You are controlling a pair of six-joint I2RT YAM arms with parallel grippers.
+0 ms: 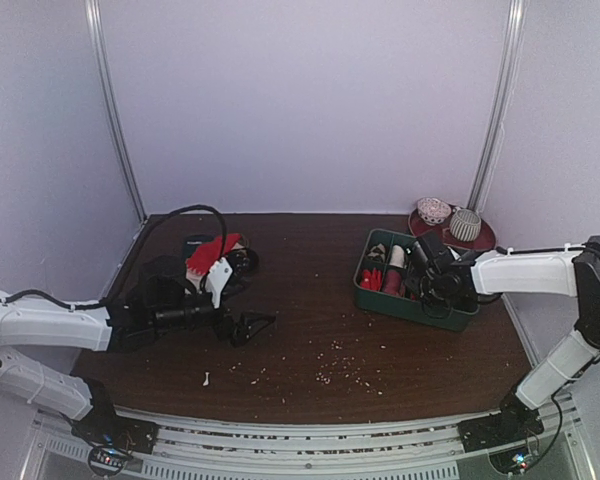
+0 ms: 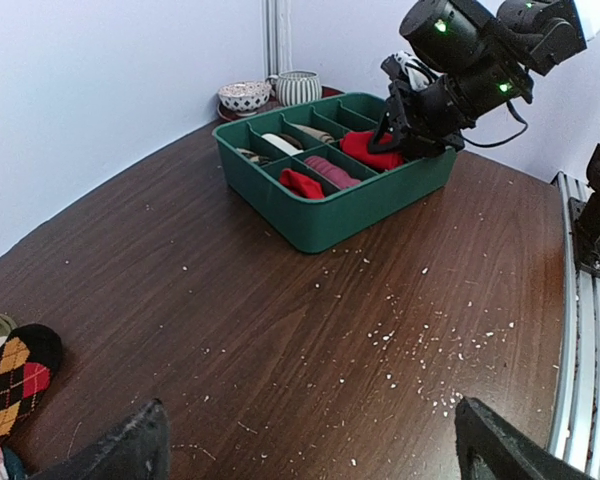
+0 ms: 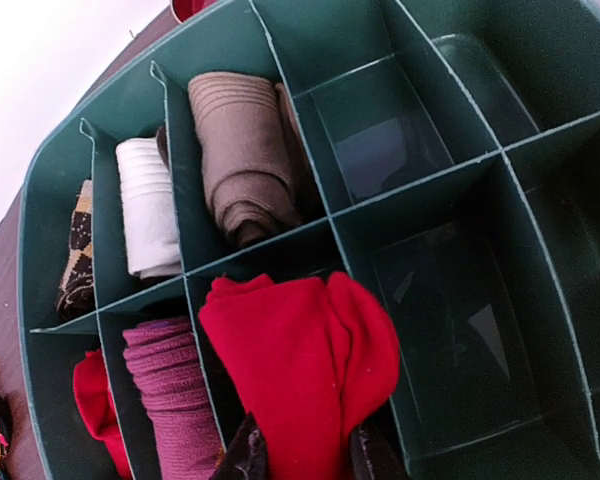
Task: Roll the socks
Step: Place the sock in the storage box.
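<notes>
Right tool (image 3: 305, 458) grips red sock (image 3: 300, 350) (rolled) | axis parallels purple roll (image 3: 170, 400)

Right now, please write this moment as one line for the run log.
right gripper: shut on red sock | red sock: at green tray, beside purple roll | left gripper: open, low over table

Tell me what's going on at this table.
The right gripper has its jaws shut on a rolled red sock, holding it at a compartment of the green divided tray, where other rolled socks already sit. The left gripper hangs over the table with jaws wide open, holding nothing, beside a pile of loose socks.
</notes>
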